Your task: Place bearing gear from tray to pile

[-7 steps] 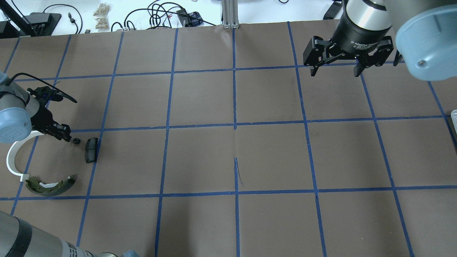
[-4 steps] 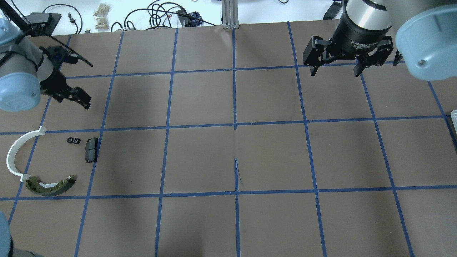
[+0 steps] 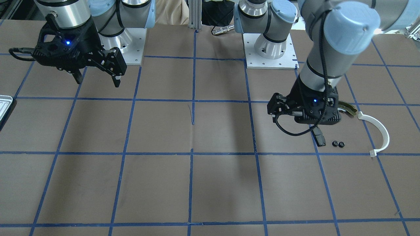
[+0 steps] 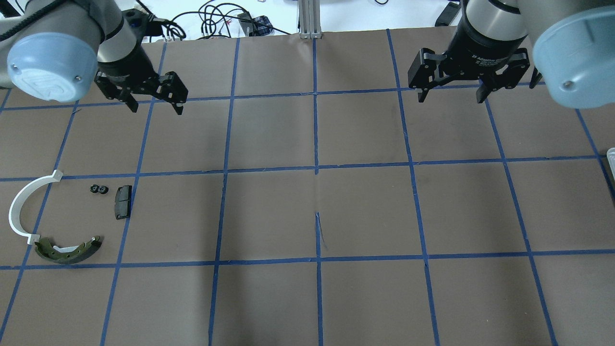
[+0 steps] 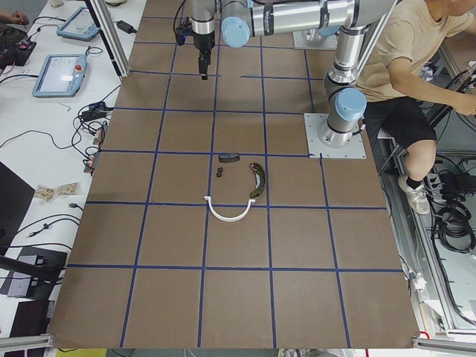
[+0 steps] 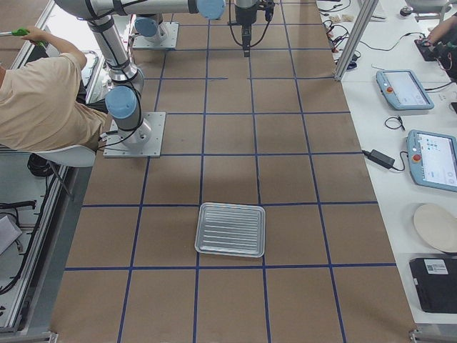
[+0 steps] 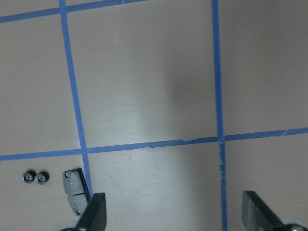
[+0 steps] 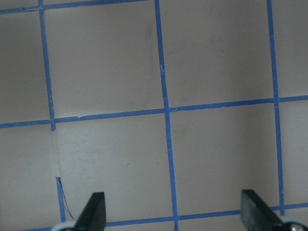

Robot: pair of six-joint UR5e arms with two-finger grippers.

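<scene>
A robotics lab: tape-gridded table (image 4: 269,134), teach pendants (image 6: 403,88) and loose cables (image 4: 211,19) alongside, an operator (image 5: 409,52) seated nearby.

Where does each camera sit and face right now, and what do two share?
Overhead: behind the arms, looking forward and down; left gripper, right gripper, both open.
Front-facing: across the table, facing them; grippers mirrored.
Exterior left: table's end near the pile; both arms far.
Exterior right: opposite end, near the tray; arms beyond.
Left wrist: down past its fingers at gears, black pad.
Right wrist: down past its fingers at taped table.
Shared: overhead and left wrist show gears beside black pad.
</scene>
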